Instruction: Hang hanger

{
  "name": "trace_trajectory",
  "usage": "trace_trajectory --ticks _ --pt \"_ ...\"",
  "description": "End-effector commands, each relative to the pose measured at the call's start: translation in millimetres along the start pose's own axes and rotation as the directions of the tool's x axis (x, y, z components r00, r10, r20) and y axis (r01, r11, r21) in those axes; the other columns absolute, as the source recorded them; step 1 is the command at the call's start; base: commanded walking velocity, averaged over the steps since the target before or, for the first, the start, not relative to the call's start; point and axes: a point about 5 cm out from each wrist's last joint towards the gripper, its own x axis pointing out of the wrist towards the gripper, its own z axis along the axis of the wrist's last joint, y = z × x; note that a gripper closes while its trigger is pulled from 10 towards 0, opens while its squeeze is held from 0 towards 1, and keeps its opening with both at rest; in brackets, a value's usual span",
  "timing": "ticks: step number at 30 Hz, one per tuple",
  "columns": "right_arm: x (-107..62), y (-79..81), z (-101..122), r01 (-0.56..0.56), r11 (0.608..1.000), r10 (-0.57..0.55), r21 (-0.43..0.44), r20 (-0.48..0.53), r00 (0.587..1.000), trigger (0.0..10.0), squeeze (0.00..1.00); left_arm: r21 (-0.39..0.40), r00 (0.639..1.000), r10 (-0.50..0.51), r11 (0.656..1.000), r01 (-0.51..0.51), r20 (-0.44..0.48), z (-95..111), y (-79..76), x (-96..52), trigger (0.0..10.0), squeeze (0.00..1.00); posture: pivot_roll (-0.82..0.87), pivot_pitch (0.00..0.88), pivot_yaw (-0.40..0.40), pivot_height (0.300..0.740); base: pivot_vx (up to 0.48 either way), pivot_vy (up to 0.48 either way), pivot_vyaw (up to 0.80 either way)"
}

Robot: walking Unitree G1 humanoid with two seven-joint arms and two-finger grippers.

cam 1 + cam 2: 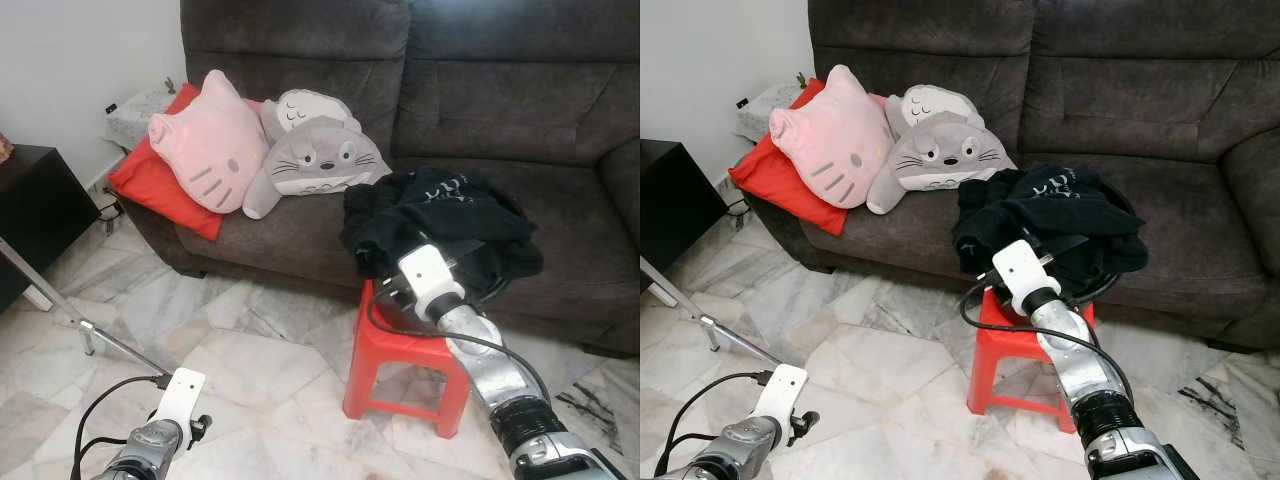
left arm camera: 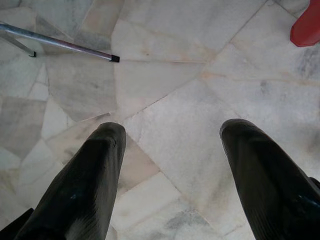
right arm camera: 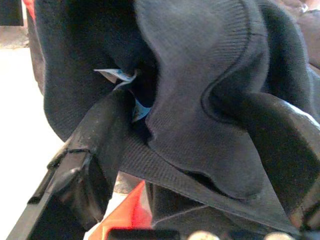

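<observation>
Fingers (image 3: 95, 150) of the right gripper (image 3: 190, 145) straddle the black garment (image 1: 440, 215) atop the red stool (image 1: 400, 345), spread apart; left gripper (image 2: 172, 175), also spread, hovers farther off.

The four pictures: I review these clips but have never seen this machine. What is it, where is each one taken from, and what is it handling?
It is a walking robot with two silver arms, each ending in two black fingers. The two wide pictures come from its head, looking down at a grey sofa and marble floor. The close ones come from wrist cameras. The right gripper reaches into a black garment heaped over a red stool, its fingers straddling a fold of cloth; whether they have closed on it is unclear. The left gripper hangs open above the floor near a metal pole. Pillows lie on the sofa.
</observation>
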Motion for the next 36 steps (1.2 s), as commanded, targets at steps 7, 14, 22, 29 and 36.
trace_trajectory --ticks 7,14,22,29,36 --pt "3.7 8.6 1.7 -0.042 0.997 0.042 0.062 0.003 0.999 10.0 0.0 0.026 1.0 0.008 1.0 -0.008 -0.001 1.7 2.7 0.0 10.0 0.0 -0.19 0.004 0.115 0.74 0.0 0.0 0.0" --pt "7.3 3.7 2.4 0.003 0.998 -0.003 0.066 -0.007 1.0 10.0 0.0 0.025 1.0 0.01 1.0 -0.01 0.0 1.9 3.0 0.0 10.0 0.0 -0.18 0.002 0.116 0.74 0.0 0.0 0.0" --pt "13.4 -3.6 3.4 0.053 0.995 -0.051 0.088 -0.031 0.998 10.0 0.0 0.024 1.0 0.011 1.0 -0.011 0.002 2.4 2.7 0.1 10.0 0.0 -0.18 0.0 0.113 0.74 0.0 0.0 0.0" --pt "16.6 -7.1 2.0 0.095 0.99 -0.089 0.107 -0.055 0.994 10.0 0.0 0.024 1.0 0.011 1.0 -0.011 0.002 2.4 2.6 0.1 10.0 0.0 -0.18 0.0 0.113 0.74 0.0 0.0 0.0" --pt "19.5 -6.7 4.2 0.097 0.989 -0.091 0.113 -0.051 0.995 1.5 0.0 0.026 1.0 0.011 1.0 -0.011 0.003 3.0 2.9 0.1 10.0 0.0 -0.17 0.0 0.113 0.74 0.0 0.0 0.0"
